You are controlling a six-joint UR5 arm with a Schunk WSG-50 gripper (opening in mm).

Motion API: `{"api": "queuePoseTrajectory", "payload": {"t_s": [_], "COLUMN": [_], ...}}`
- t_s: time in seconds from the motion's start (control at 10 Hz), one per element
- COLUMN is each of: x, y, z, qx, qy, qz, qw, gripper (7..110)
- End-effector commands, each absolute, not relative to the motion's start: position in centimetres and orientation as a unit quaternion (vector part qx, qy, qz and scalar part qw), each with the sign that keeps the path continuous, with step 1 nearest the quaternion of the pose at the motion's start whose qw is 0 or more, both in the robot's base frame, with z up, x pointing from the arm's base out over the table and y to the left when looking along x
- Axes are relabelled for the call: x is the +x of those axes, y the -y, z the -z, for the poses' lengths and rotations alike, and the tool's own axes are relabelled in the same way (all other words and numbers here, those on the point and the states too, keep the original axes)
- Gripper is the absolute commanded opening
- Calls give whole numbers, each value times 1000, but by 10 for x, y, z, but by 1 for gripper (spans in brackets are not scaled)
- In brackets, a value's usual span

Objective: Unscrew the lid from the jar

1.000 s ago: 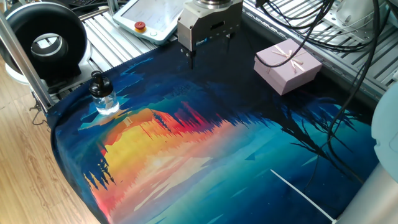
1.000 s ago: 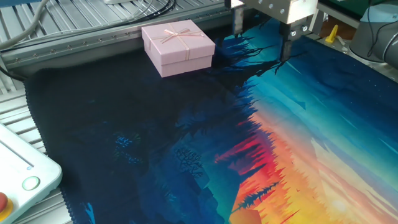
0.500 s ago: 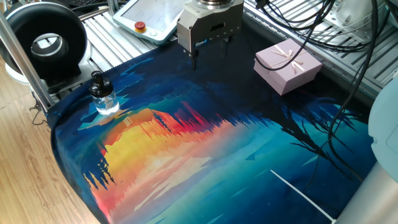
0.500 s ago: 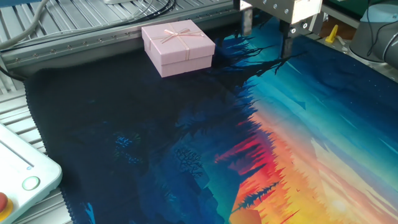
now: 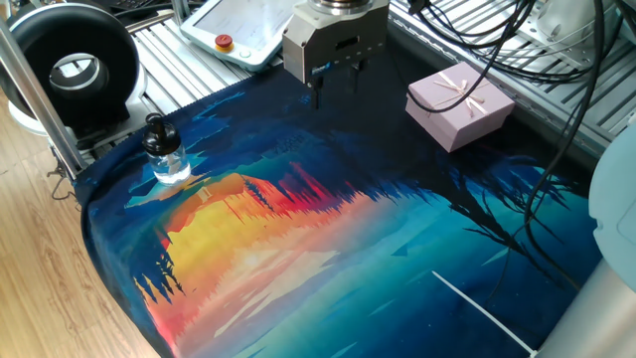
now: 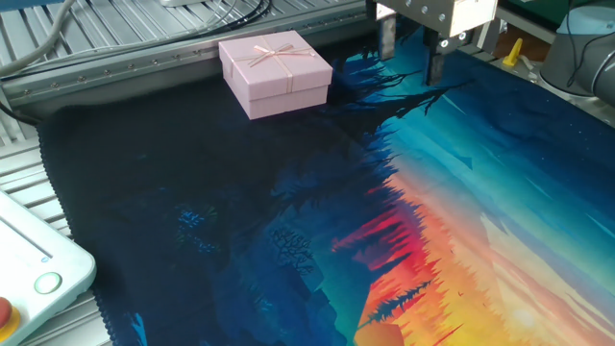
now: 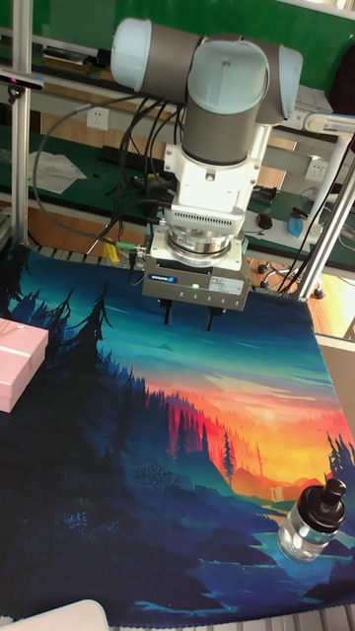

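- Ring-shaped device (image 5: pixel 68 62), black with a silver centre, upper left of one fixed view, off the mat.
- Jar (image 5: pixel 168 159) at left of that view, on the mat's (image 5: pixel 328 249) left edge area; clear glass, squat, standing upright, long axis vertical, neck pointing up.
- Lid (image 5: pixel 155 130) black, knob-like, sitting on top of the jar neck, still on.
- In the tall fixed view the jar (image 7: pixel 307 527) is lower right of the frame, lid (image 7: pixel 325 503) up top, leaning slightly to the right in the picture.
- Jar does not show in the other fixed view.
- Gripper (image 5: pixel 337 84) upper centre of one fixed view, pointing straight down, hovering above the dark top part of the mat.
- Fingers (image 5: pixel 318 91) spread moderately with a clear gap; nothing between them, touching nothing.
- Same in the other fixed view: gripper (image 6: pixel 410 56) at top right, two fingers apart, empty.
- Tall fixed view: gripper (image 7: pixel 187 319) mid-upper frame, short fingers parted, clear of the mat.
- Gripper well apart from the jar; jar lies lower left of it in one fixed view.
- Pink gift box (image 5: pixel 459 103) with a ribbon, upper right of one fixed view, on the mat, right of the gripper.
- White pendant (image 5: pixel 241 28) with a red button, top of that view, behind the gripper.
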State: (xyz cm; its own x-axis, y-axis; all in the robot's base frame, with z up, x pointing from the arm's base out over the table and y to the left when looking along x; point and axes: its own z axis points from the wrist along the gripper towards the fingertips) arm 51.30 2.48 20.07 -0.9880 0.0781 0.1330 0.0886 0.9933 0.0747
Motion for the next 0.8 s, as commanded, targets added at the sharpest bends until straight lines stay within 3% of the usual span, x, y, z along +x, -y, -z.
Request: {"api": "queuePoseTrajectory", "payload": {"t_s": [0.0, 0.7], "x": [515, 519], "y": [-27, -23], "z": [-202, -201], "qx": [-42, -33], "qy": [996, 997], "qz": [46, 39], "qw": [61, 52], "gripper": [7, 7]}}
